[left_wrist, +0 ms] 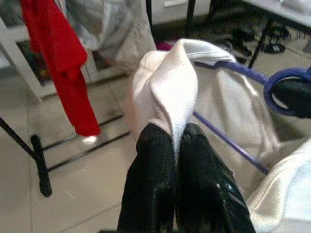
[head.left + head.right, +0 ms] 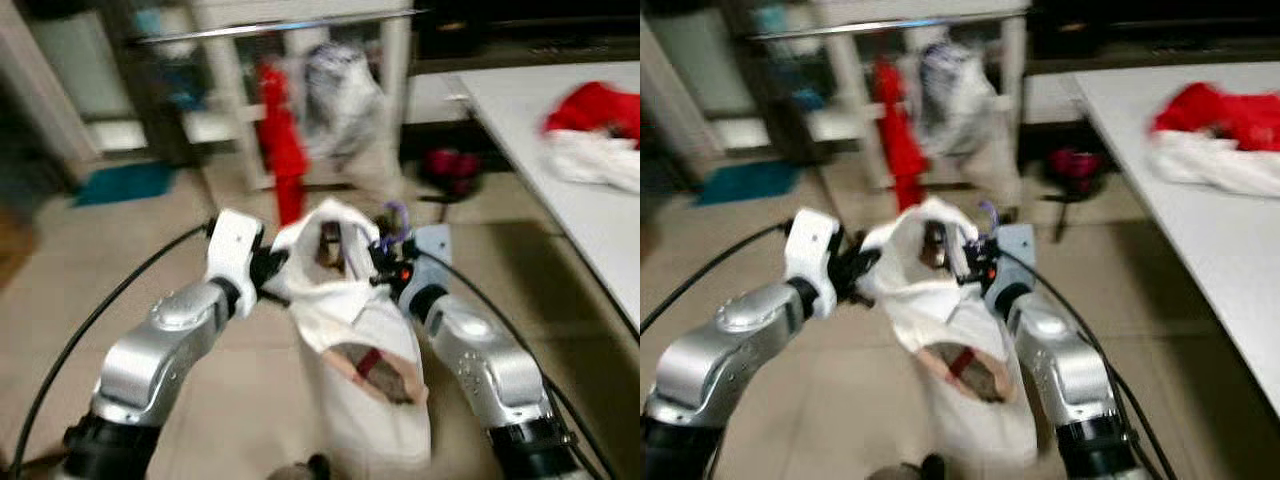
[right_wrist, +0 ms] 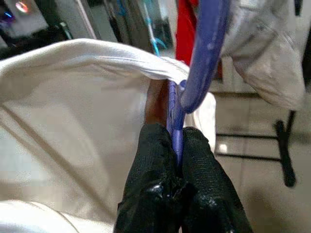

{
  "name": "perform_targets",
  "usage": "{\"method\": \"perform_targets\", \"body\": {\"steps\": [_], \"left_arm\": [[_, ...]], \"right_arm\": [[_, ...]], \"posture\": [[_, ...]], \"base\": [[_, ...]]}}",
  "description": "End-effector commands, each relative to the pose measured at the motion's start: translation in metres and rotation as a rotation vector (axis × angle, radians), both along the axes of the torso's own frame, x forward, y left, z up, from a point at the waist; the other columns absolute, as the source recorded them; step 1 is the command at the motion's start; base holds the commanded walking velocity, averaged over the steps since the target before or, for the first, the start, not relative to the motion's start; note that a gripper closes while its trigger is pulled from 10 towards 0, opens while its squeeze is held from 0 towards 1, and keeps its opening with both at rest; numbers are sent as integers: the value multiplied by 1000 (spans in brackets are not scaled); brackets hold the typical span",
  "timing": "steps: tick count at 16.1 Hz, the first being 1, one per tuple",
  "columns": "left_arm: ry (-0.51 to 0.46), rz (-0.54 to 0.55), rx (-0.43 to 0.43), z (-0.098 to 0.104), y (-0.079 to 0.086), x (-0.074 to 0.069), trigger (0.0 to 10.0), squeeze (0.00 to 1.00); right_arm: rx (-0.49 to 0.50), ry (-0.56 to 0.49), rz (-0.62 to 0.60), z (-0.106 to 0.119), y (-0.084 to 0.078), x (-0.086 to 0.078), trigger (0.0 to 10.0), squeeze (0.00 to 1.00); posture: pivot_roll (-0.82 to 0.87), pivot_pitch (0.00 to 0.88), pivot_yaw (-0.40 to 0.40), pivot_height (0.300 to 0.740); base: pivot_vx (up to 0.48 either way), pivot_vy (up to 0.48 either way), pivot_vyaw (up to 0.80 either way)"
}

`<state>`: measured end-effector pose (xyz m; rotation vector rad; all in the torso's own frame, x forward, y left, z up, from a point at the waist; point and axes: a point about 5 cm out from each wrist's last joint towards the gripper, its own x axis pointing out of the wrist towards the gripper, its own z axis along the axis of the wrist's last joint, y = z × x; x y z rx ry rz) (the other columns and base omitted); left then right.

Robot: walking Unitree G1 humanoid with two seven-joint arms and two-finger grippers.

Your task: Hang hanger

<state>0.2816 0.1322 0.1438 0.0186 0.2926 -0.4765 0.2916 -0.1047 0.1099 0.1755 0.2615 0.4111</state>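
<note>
Before the clothes rail (image 2: 280,28), left tool (image 1: 177,145) clamped on white garment (image 1: 170,92), right tool (image 3: 176,145) on purple hanger (image 3: 204,53).

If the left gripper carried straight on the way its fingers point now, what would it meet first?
Probably the white garment the left gripper is already shut on; its fold lies directly ahead. Beyond that hangs the grey garment on the rack, though depth is unclear.

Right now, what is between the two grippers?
In the left eye view, the white garment on the purple hanger spans from the left gripper to the right gripper.
</note>
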Motion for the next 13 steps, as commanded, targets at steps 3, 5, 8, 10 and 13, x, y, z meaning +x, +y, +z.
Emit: {"method": "perform_targets", "body": {"steps": [3, 5, 8, 10, 13], "left_arm": [[-100, 14, -17, 17, 3, 9, 10000, 0], [-137, -14, -70, 29, 1, 10, 10000, 0], [-145, -47, -167, 38, -8, 12, 10000, 0], [-174, -60, -212, 52, -12, 17, 0, 0], [-181, 65, -207, 60, 1, 35, 0, 0]], "right_arm": [[75, -120, 46, 27, 3, 3, 10000, 0], [90, -140, 77, 29, 8, 1, 10000, 0], [70, -135, 122, 27, 13, -1, 10000, 0], [-22, -123, 147, 20, 14, -3, 10000, 0], [-128, -143, 188, 17, 14, -6, 10000, 0]], "posture": [[-91, 0, 101, 740], [-87, 0, 99, 740], [-83, 0, 98, 740], [-85, 0, 101, 740], [-84, 0, 102, 740]], "base": [[0, 0, 0], [0, 0, 0], [0, 0, 0], [0, 0, 0], [0, 0, 0]]}}
